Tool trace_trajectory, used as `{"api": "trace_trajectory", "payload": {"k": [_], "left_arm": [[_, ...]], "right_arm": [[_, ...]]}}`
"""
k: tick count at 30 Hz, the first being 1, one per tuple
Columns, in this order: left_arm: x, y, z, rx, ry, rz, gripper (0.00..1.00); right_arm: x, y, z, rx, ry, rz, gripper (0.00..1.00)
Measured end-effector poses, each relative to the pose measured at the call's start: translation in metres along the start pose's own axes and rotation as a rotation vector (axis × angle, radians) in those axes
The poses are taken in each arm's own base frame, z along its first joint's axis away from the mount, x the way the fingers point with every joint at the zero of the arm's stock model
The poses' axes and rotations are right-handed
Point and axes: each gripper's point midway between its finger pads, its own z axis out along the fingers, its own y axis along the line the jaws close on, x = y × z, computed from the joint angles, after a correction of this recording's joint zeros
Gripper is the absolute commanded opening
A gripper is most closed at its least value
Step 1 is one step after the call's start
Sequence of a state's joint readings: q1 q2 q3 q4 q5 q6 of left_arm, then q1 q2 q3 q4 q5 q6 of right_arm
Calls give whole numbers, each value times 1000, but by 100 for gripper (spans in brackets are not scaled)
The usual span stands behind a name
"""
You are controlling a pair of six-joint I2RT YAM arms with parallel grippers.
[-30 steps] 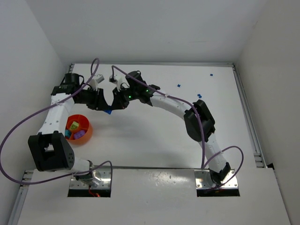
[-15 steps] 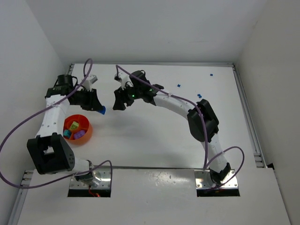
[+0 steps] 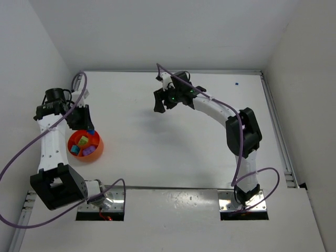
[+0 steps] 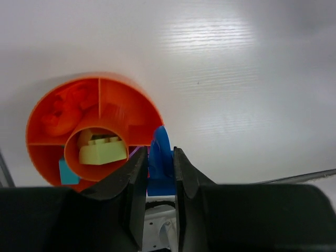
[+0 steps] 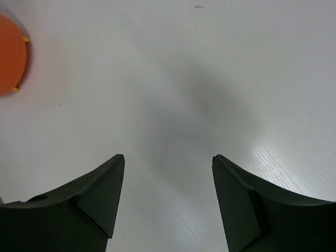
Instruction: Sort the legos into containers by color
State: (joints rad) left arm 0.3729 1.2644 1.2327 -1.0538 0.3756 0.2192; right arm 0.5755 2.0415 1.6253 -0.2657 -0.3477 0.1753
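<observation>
The left tool [image 3: 84,122] is seen at the far left of the tabletop [image 3: 157,152], at the 12 o'clock edge of the orange bowl [image 3: 100,146]. It is clamped on a blue brick [image 4: 159,152] – the two fingers [image 4: 137,168] are pressed against its flat sides, and the brick is held upright between them. In the left wrist view the brick is placed over the bowl's rim at about 4 o'clock; how high above the rim it is held cannot be told.

The bowl is divided into a round middle cup and an outer ring of compartments. A yellow-green brick [image 4: 102,151] is lodged in the middle cup. Orange pieces [image 4: 63,107] are gathered in the ring compartment at 10 o'clock, a cyan piece [image 4: 68,170] is seen in the ring at 7 o'clock, and a sliver of a purple piece [image 4: 135,151] is glimpsed just beside the blue brick.

Further right, the right tool [image 3: 158,102] is hung over bare tabletop, well apart from the bowl at its 2 o'clock. Its jaws are spread wide and nothing is held between them – only white surface and a soft shadow are seen in the gap [image 5: 168,157].

At the far right, near the back edge, a single small blue bit [image 3: 237,83] is left lying on the tabletop.
</observation>
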Motion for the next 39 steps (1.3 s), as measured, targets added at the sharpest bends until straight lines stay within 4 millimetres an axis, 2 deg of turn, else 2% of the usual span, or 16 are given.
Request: {"api": "trace_trajectory", "payload": {"k": [7,12,18,23,29,36,39], "left_arm": [[6,19,11,-65,73,-120,4],[8,19,20,-41,99,-191,4],[4,18,21,-42,85,-254,4],[3,25,21,-91,82,-284,4],[4,33,21,-138,85,-304,14],[7,37,29,-149,114,-313,16],[9,38,32,-148,127,-314,26]], "right_arm": [[3,-15,-5,23,9,17,69],[3,-19,-7,25,9,24,69],[2,-24,-9,25,6,31,69],[3,-30,-12,29,7,43,70],[3,-36,-14,38,5,51,70],[3,-37,-15,34,4,54,70],[3,-37,-15,34,4,54,70]]}}
